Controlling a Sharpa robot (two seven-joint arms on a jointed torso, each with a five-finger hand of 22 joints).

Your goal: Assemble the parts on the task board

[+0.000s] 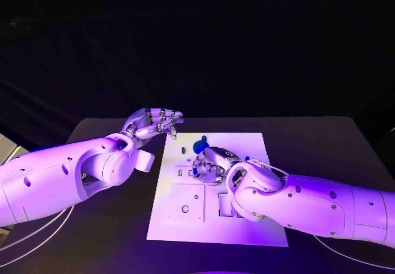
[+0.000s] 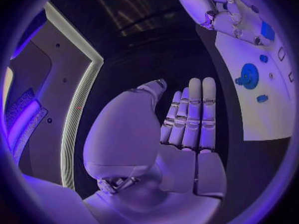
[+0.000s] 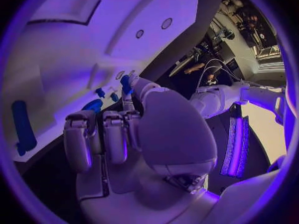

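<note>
The white task board (image 1: 247,228) lies in the middle of the table. My right hand (image 1: 212,165) hovers low over its middle with the fingers curled down. In the right wrist view the thumb and a fingertip pinch a small blue part (image 3: 126,83) just above the board (image 3: 74,40). A blue gear (image 2: 249,76) and small blue parts (image 1: 200,147) lie near the board's far end. My left hand (image 1: 156,123) hangs above the table past the board's far left corner. Its fingers (image 2: 190,114) are stretched out and hold nothing.
A long blue piece (image 3: 22,127) lies on the board near its edge. Several recesses and slots (image 1: 185,202) mark the board's near half. Black table surface (image 1: 329,142) lies bare to the right of the board.
</note>
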